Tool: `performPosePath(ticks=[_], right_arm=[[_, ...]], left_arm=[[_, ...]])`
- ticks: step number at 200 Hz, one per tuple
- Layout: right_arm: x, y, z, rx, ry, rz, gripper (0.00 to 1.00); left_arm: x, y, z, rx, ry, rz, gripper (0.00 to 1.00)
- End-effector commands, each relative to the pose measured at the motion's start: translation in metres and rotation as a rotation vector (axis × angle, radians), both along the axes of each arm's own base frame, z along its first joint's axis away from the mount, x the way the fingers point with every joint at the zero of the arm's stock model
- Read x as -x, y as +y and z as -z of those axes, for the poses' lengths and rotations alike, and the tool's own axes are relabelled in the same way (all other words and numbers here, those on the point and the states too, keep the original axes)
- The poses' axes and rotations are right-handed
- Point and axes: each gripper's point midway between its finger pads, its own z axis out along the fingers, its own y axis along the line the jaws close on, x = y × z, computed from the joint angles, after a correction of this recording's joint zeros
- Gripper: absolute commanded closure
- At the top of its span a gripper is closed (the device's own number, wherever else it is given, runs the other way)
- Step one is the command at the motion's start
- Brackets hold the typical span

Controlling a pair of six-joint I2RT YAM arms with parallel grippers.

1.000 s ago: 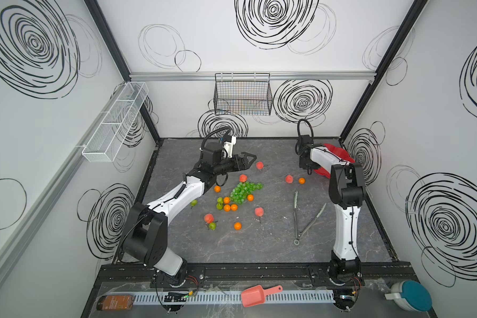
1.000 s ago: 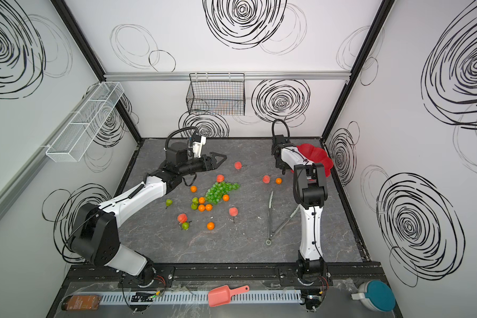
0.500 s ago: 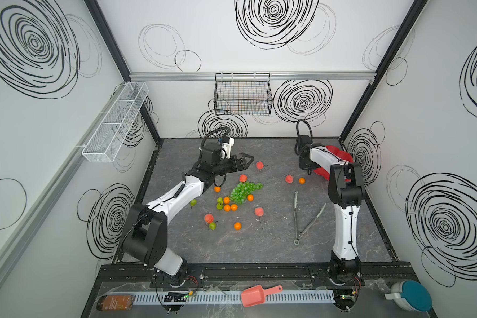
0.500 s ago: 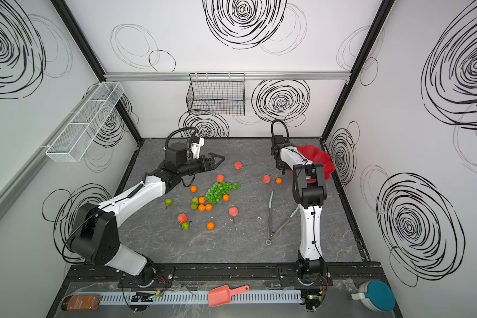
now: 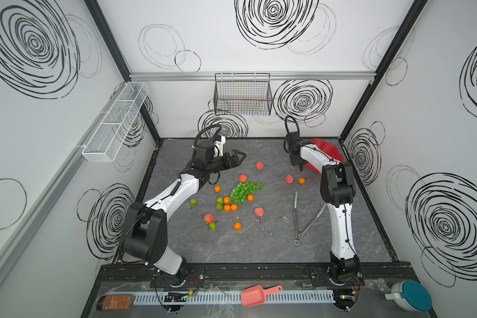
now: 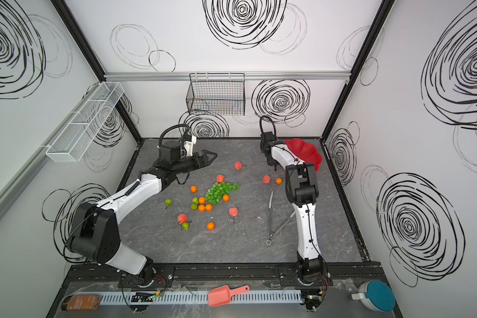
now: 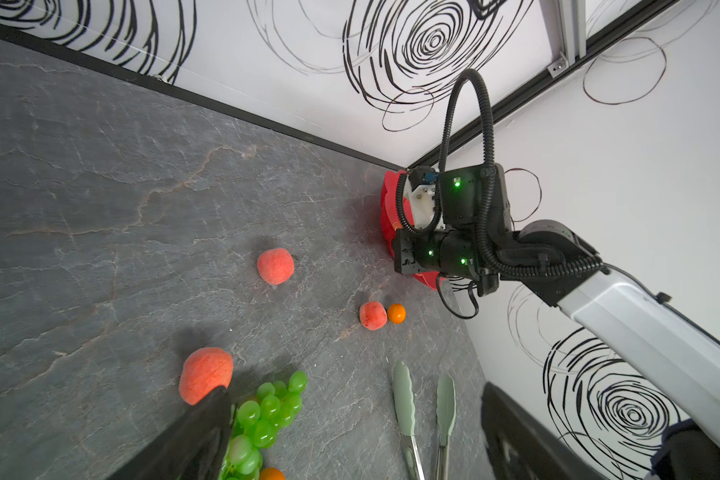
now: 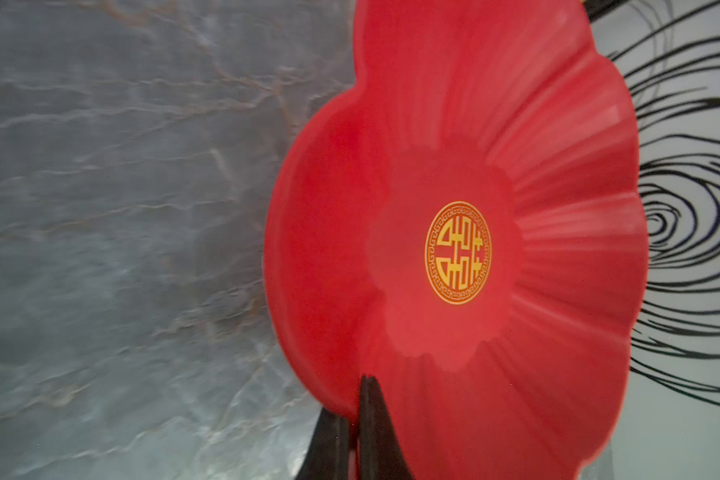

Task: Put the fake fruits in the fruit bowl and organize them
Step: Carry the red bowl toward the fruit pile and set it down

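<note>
Rim of the glossy red flower-shaped plastic bowl [image 8: 433, 145] sits pinched in my right gripper [image 8: 352, 399], with scattered plastic fruits [image 5: 243, 191] well apart, leftward.

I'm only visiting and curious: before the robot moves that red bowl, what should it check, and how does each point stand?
1. The right gripper is shut on the rim of the bowl: ok.
2. The bowl holds nothing that could spill: ok.
3. The bowl is level: not ok, it looks tipped up toward the corner wall.
4. The left gripper is open, empty and well away from the bowl: ok.
5. The fruits are gathered in the bowl: not ok, all lie on the table.
6. The tongs are clear of the bowl's path: cannot tell.
</note>
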Motion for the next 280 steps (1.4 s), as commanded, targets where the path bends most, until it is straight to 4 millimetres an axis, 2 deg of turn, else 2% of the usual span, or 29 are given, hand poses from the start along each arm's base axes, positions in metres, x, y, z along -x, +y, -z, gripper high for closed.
performPosePath(ticks=[1,32,58,106,137,169,210,280], right_arm=[[-0.007,0.041,0.006,-0.012,0.019,-0.131,1.00],[-0.009,0.084,0.008,0.002,0.024,-0.282,1.00],[-0.008,0.113,0.009,0.003,0.027,-0.399,1.00],[0.009,0.146,0.018,-0.021,0.068,-0.548,1.00],[0.024,0.169,0.015,-0.042,0.073,-0.646,1.00],[0.039,0.185,0.011,-0.064,0.077,-0.712,1.00],[0.059,0.198,0.003,-0.100,0.078,-0.772,1.00],[0.107,0.218,0.005,-0.125,0.119,-0.881,1.00]], left_arm=[[-0.007,0.008,-0.011,0.001,-0.035,-0.020,0.04],[-0.010,0.017,-0.012,0.014,-0.034,-0.036,0.04],[-0.011,0.022,-0.011,0.024,-0.031,-0.046,0.04],[-0.002,0.020,-0.012,-0.005,-0.039,-0.037,0.04],[0.020,0.019,0.010,0.012,0.017,-0.012,0.04],[0.041,0.035,0.025,0.010,0.043,-0.047,0.04],[0.060,0.055,0.036,-0.016,0.065,-0.074,0.04],[0.087,0.070,0.047,-0.088,0.111,-0.093,0.04]])
